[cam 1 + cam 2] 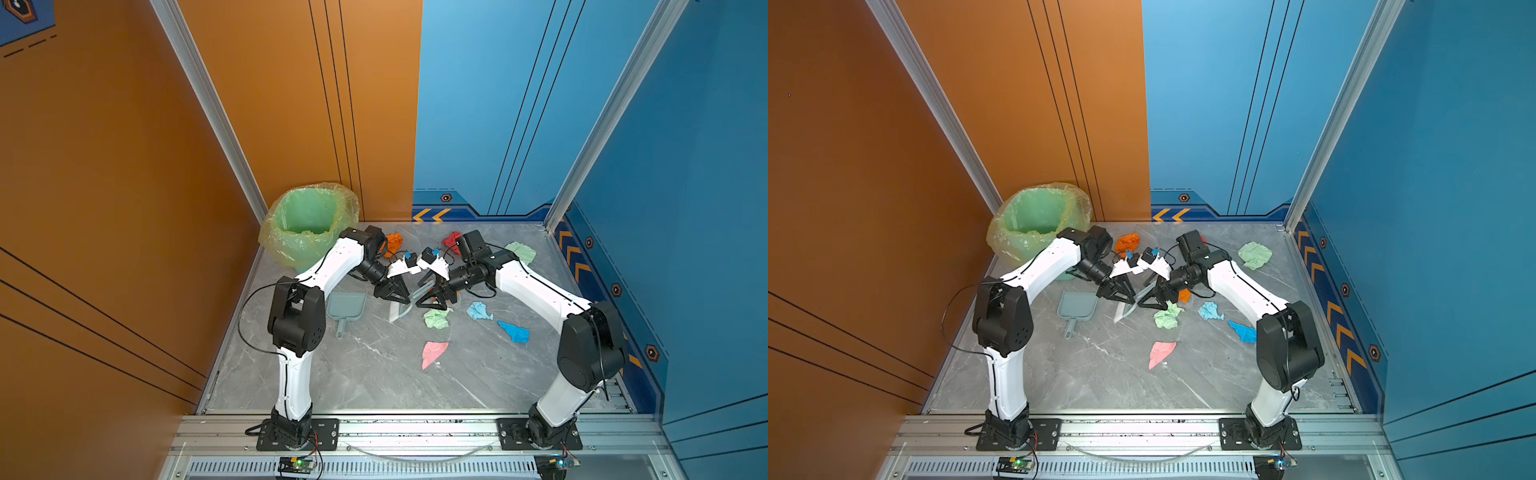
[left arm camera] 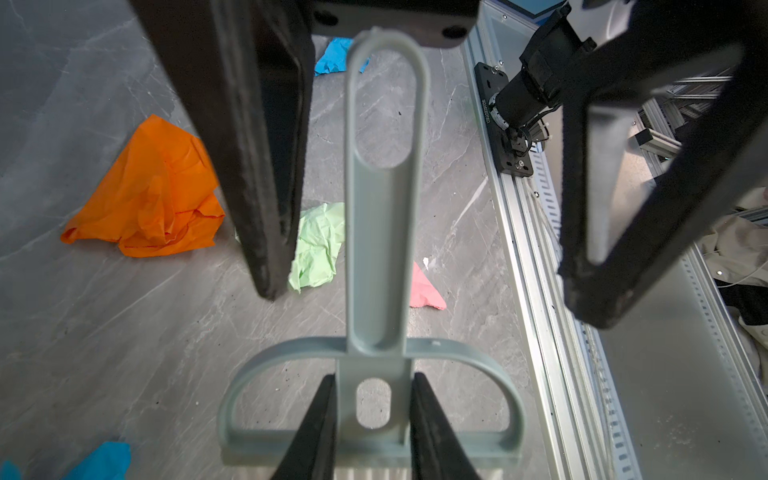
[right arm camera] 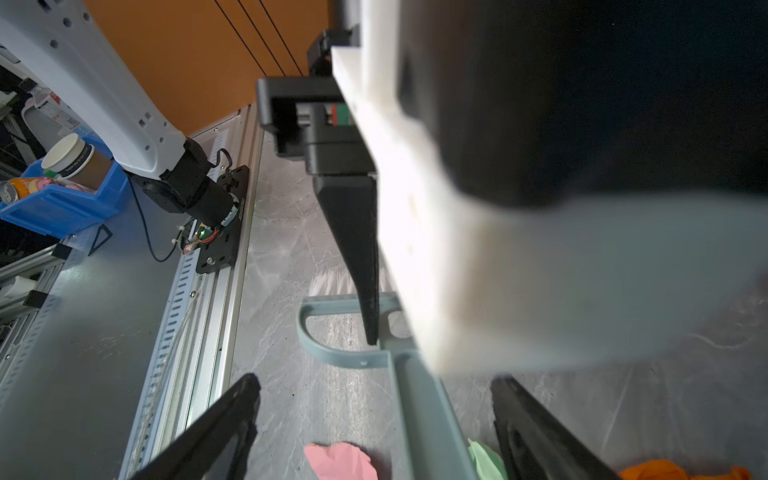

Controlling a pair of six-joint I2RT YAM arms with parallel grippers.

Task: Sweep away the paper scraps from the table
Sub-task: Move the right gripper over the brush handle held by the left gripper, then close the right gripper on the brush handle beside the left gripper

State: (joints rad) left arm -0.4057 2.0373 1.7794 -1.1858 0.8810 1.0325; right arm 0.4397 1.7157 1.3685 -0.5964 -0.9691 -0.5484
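Note:
My left gripper is shut on the neck of a pale blue brush, just above its bristles, which are held above the table. In both top views it meets my right gripper mid-table. The right gripper is open, its fingers astride the brush handle with gaps on both sides. Paper scraps lie around: orange, red, pale green, green, light blue, blue, pink.
A pale blue dustpan lies flat on the table left of the brush. A bin with a yellowish-green liner stands at the back left corner. Aluminium rails edge the front, and walls close the other sides.

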